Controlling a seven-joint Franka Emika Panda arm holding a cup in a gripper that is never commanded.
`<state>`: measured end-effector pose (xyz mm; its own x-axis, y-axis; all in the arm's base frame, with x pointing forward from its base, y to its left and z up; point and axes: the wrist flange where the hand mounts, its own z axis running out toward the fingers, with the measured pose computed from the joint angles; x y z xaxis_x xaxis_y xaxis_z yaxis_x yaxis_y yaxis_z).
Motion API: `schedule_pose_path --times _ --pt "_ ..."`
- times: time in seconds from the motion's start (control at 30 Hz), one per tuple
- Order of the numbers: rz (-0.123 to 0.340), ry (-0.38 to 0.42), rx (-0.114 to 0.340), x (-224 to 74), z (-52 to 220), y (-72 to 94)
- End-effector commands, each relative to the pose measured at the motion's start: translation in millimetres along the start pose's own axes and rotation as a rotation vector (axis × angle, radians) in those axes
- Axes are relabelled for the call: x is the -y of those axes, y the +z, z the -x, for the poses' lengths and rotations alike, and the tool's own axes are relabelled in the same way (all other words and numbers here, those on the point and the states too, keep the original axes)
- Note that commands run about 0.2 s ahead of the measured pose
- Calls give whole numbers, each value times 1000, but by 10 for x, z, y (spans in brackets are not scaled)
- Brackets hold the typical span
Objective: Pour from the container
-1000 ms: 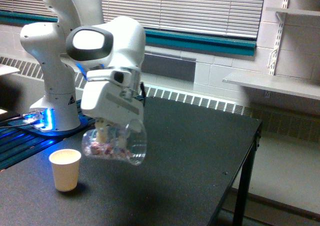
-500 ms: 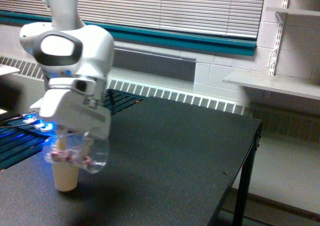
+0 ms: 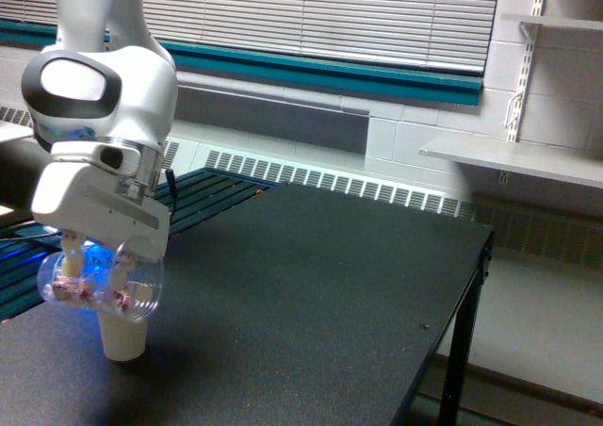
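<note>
The container [image 3: 99,286] is a clear plastic cup lying almost on its side in the air, with small pinkish-brown pieces along its lower wall. My gripper [image 3: 94,261] is shut on it from above, two pale fingers [image 3: 72,253] showing through the plastic. Directly beneath it on the black table stands a cream paper cup [image 3: 123,338], its top hidden behind the container. The container's open end seems to point to the exterior view's right; I cannot tell whether pieces are falling.
The black table [image 3: 320,294] reaches to its edge on the exterior view's right. The arm's base with a blue light [image 3: 28,242] is partly hidden behind the gripper. A radiator [image 3: 330,181] and window blinds [image 3: 330,16] line the back wall; shelves [image 3: 528,157] hang on the right.
The arm has carried the tilted container towards the exterior view's left, from beside the paper cup to right over it. The paper cup has not moved.
</note>
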<state>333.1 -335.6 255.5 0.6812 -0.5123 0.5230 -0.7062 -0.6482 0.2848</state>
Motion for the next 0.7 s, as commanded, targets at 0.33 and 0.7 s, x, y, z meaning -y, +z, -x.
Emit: schedule_pose_path --times 0.33,0.7 --pt "-93 -186 -81 400 66 -217" --pt "-92 -181 -80 149 250 -186"
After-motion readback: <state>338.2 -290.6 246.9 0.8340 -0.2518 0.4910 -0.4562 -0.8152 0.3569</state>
